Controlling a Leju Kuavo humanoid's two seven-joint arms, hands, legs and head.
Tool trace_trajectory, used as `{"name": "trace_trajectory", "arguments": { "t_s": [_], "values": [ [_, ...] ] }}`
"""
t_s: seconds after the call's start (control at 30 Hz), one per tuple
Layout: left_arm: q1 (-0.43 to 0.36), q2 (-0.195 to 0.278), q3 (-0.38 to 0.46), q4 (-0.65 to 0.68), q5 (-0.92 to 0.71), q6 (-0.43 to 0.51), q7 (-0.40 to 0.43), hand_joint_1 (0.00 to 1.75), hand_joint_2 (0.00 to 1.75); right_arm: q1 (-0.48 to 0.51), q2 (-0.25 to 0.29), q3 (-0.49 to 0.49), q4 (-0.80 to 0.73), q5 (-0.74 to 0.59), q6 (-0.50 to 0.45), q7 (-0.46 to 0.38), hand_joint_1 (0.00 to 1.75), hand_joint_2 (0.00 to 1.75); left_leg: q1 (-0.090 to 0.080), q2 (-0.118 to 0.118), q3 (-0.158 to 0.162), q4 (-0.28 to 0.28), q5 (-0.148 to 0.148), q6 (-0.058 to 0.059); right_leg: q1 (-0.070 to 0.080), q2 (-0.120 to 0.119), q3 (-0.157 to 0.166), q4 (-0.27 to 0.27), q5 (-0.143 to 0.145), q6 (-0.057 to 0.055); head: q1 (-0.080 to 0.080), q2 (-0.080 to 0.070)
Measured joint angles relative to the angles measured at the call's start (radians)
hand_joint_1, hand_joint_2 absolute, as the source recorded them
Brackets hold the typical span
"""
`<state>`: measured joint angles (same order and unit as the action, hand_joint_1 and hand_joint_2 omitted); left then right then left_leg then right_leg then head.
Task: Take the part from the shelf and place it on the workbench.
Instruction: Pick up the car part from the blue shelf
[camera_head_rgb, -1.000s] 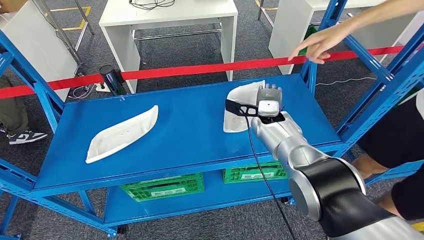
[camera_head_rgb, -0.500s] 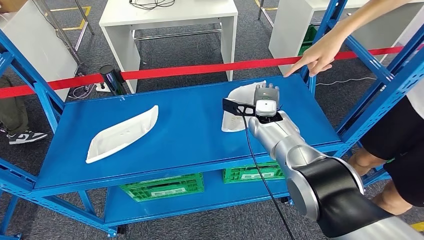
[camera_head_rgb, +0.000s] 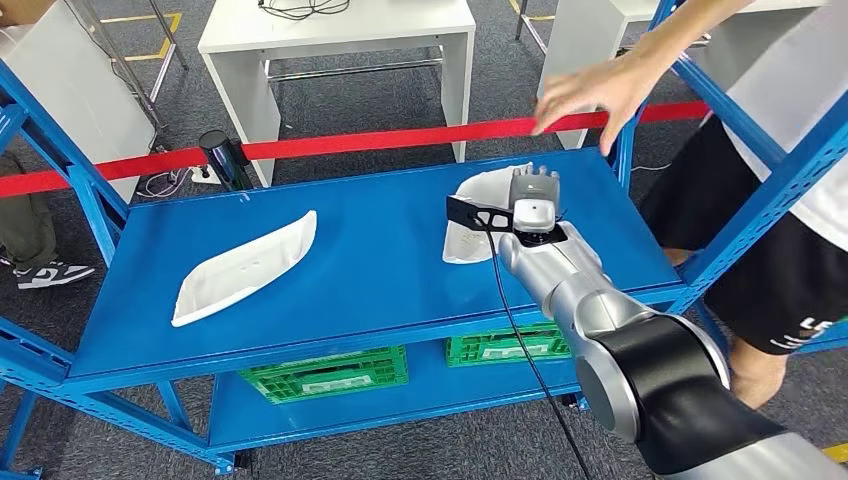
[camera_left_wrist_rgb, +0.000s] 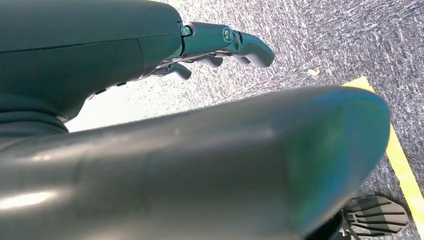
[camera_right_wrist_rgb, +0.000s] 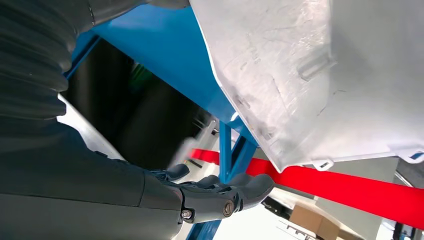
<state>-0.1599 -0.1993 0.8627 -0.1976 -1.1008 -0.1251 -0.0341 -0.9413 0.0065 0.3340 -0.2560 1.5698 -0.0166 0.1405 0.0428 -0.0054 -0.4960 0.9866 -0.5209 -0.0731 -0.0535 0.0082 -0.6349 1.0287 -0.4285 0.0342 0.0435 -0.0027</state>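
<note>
White part (camera_head_rgb: 478, 205), a curved moulded shell, lies on the right side of the blue shelf (camera_head_rgb: 380, 270), and the robot's right hand (camera_head_rgb: 533, 196) is over its right edge. Nearest in the head view, the silver right arm (camera_head_rgb: 590, 310) comes up from the lower right, a black cable (camera_head_rgb: 515, 330) trailing along it. The hand is seen from the back there, so I cannot tell from that view whether it touches the part. In the right wrist view the part's pale underside (camera_right_wrist_rgb: 320, 75) sits close by the hand, and the dark fingers (camera_right_wrist_rgb: 235, 192) are stretched out, lightly curved, with nothing between them — the hand is open and has hold of nothing.

The left hand (camera_left_wrist_rgb: 220, 42) hangs over grey carpet beside a yellow floor line (camera_left_wrist_rgb: 400, 165), its fingers loosely extended and empty.

On the shelf's left side, well apart from the first, lies a second white part (camera_head_rgb: 245, 268). Green crates (camera_head_rgb: 325, 372) sit on the lower level. Beyond the shelf a red tape barrier (camera_head_rgb: 350, 143) runs across, with a white table (camera_head_rgb: 340, 30) behind it. At the far right a person stands beside the shelf, one hand (camera_head_rgb: 590, 92) reaching out above the tape.
</note>
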Motion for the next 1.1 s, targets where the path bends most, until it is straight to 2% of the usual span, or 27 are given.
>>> {"name": "trace_trajectory", "arguments": {
  "t_s": [0.43, 1.1],
  "values": [
    [0.010, -0.016, 0.025, 0.003, 0.025, 0.000, 0.004, 0.00, 0.00, 0.000, 0.014, 0.048, 0.000, 0.001, -0.007, -0.034, 0.00, 1.75, 0.000, 0.000, -0.007, 0.000, 0.000, 0.000, 0.000, 0.000, 0.000, 0.000, 0.000, 0.000, 0.000, 0.000],
    [0.031, -0.027, 0.032, 0.006, 0.014, 0.000, 0.014, 0.00, 0.00, 0.016, 0.034, 0.089, 0.000, -0.004, -0.007, -0.033, 0.00, 1.75, 0.000, -0.001, 0.000, 0.000, 0.001, 0.001, 0.000, -0.002, 0.000, -0.001, 0.000, 0.000, 0.000, 0.000]
  ]
}}
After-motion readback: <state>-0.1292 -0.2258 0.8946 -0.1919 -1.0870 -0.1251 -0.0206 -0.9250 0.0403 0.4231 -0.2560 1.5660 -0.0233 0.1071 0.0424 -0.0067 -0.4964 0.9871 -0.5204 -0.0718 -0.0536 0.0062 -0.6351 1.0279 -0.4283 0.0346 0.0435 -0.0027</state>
